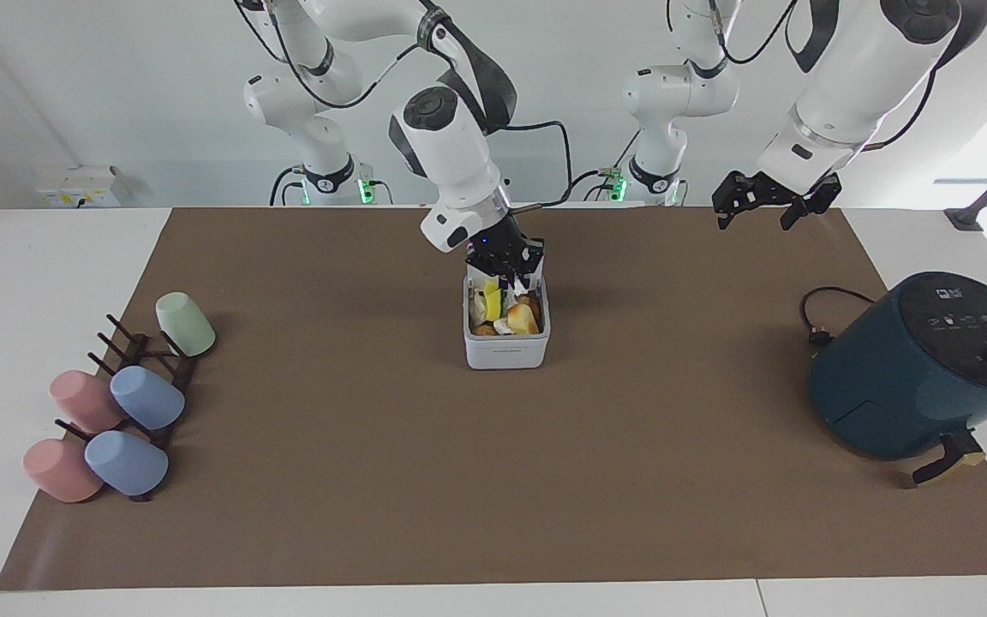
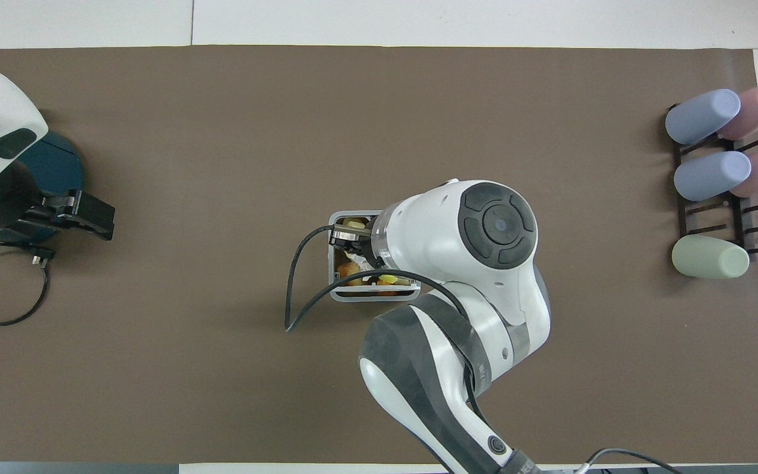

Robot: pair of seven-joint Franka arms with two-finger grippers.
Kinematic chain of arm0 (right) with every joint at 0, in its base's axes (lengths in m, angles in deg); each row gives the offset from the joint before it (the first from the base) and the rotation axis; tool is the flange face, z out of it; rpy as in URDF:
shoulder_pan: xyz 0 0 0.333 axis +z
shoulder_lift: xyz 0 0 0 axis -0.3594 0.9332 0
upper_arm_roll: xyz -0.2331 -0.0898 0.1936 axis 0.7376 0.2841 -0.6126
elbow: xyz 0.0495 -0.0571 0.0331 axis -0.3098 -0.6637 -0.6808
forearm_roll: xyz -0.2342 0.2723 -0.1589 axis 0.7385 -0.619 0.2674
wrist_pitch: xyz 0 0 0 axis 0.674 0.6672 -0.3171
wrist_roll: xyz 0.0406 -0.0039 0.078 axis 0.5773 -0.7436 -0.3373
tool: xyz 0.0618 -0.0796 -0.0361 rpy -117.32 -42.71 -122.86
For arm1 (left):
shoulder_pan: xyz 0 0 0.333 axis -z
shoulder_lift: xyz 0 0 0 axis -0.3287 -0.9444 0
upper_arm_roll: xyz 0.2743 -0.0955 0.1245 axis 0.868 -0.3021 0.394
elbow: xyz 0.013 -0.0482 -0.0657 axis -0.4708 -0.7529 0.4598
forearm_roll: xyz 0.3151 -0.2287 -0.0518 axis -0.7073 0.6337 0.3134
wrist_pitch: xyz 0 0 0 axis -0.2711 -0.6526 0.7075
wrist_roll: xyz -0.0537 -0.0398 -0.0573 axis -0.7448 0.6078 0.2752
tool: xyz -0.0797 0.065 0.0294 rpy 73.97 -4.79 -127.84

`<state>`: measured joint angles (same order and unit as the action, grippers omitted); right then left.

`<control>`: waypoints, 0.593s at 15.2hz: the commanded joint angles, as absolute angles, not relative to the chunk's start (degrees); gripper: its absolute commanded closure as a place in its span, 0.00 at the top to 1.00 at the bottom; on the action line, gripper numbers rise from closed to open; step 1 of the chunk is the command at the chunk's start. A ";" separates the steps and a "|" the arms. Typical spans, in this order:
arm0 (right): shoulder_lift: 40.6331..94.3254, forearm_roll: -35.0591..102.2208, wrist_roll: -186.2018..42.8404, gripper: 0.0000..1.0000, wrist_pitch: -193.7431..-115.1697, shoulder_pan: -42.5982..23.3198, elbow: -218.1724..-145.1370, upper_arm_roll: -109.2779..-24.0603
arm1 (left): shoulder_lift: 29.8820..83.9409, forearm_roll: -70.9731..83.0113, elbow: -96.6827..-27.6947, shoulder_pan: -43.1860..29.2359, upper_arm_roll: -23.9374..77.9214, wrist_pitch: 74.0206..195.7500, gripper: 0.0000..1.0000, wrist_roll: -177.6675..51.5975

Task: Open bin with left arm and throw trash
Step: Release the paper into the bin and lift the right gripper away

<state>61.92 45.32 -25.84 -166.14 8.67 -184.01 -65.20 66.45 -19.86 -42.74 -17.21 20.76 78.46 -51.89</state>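
Note:
The white bin (image 1: 506, 351) stands mid-table with its top open, partly hidden by my right gripper. A yellow scrap (image 1: 491, 304), white paper and orange-brown pieces lie in it. My right gripper (image 1: 512, 267) hangs low over the bin's opening, shut on a white paper wad (image 1: 517, 276). In the overhead view the right arm covers most of the bin (image 2: 339, 293), and only the gripper's tip (image 2: 351, 240) shows. My left gripper (image 1: 759, 204) is open and empty, raised over the mat's edge toward the left arm's end; it also shows in the overhead view (image 2: 96, 220).
A dark-teal air fryer (image 1: 913, 368) with a black cord (image 1: 819, 313) stands at the left arm's end. A rack of pastel cups (image 1: 116, 403) lies at the right arm's end. A brown mat (image 1: 493, 480) covers the table.

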 commanded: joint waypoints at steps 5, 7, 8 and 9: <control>60.58 44.13 -25.19 1.00 -167.55 9.08 -186.10 -65.62 | 68.20 -20.53 -45.90 -17.35 21.23 88.52 1.00 -53.83; 60.66 44.22 -24.66 1.00 -167.73 9.26 -185.92 -65.62 | 68.03 -18.34 -45.63 -17.35 21.23 86.78 1.00 -54.36; 60.66 44.22 -24.66 1.00 -167.73 9.35 -185.92 -65.62 | 68.03 -18.24 -45.63 -17.43 21.23 85.81 1.00 -54.62; 60.58 44.22 -24.75 1.00 -167.73 9.26 -185.92 -65.62 | 68.03 -18.15 -45.37 -17.43 21.23 84.84 1.00 -54.54</control>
